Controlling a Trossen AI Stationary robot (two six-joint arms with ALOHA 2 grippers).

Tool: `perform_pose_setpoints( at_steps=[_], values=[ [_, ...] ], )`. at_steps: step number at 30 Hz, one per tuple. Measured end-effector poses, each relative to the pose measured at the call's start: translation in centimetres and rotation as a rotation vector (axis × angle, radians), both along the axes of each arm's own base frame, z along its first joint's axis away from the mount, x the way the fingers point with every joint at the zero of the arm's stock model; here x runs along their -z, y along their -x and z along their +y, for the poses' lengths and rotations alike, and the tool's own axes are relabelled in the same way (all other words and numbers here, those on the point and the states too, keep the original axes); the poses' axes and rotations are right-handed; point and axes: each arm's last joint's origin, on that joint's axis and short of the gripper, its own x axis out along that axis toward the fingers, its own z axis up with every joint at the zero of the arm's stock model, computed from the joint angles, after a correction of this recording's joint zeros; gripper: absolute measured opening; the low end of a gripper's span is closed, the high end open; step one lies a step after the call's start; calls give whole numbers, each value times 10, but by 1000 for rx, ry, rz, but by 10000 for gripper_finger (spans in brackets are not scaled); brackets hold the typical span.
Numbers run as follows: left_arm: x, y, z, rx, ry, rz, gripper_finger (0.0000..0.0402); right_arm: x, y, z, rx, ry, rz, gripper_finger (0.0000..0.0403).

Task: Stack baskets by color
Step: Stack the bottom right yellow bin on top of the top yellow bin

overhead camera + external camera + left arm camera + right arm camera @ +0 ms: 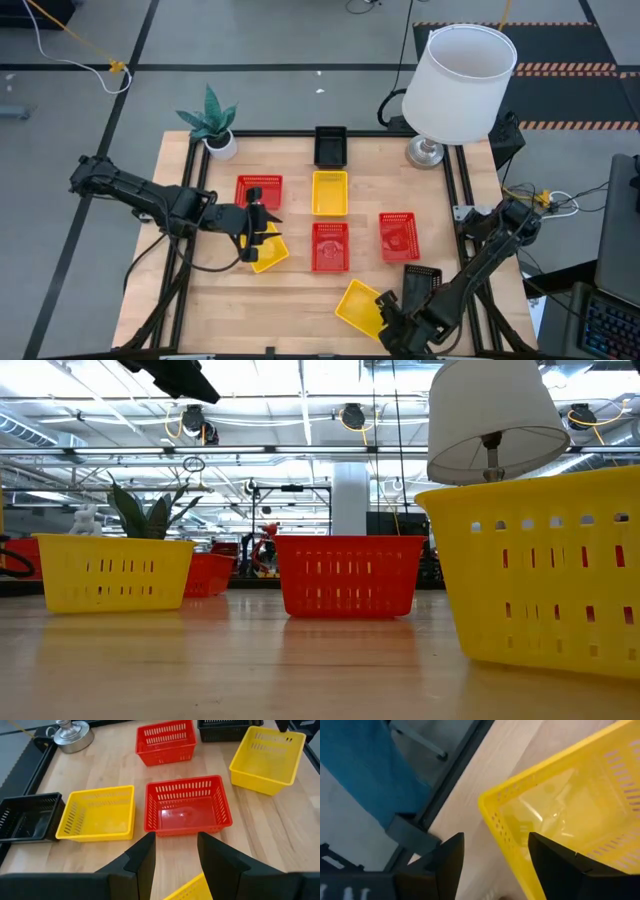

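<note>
White lampshade [460, 80] w/ metal base stands at the far right corner of the tabletop [300, 295], potted plant [212, 125] far left, black basket [330, 146] at the far edge btwn them; nothing sits btwn the hands and their baskets, no writing readable. Left hand [262, 222], fingers apart, hovers over a tilted yellow basket [268, 250] at left-centre, long axis diagonal. Right hand [385, 322], fingers apart, straddles the rim corner of another yellow basket [358, 305] near the front edge, also lying diagonal.
</note>
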Motion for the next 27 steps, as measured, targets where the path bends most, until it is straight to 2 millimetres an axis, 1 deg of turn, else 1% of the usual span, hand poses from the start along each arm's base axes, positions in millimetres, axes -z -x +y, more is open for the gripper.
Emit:
perform_pose_setpoints(
  at_steps=[5,19,22,27],
  values=[
    [-2,-1,0,8,-5,-21,147,10,-2,1,-30,39,15,174],
    [-2,-2,0,20,-23,-21,147,13,-3,-2,-84,86,-11,72],
    [-2,-2,0,20,-23,-21,147,17,-1,-4,-88,97,-2,57],
    [-2,-2,0,20,-22,-21,147,21,0,-5,-98,104,2,45]
  ],
)
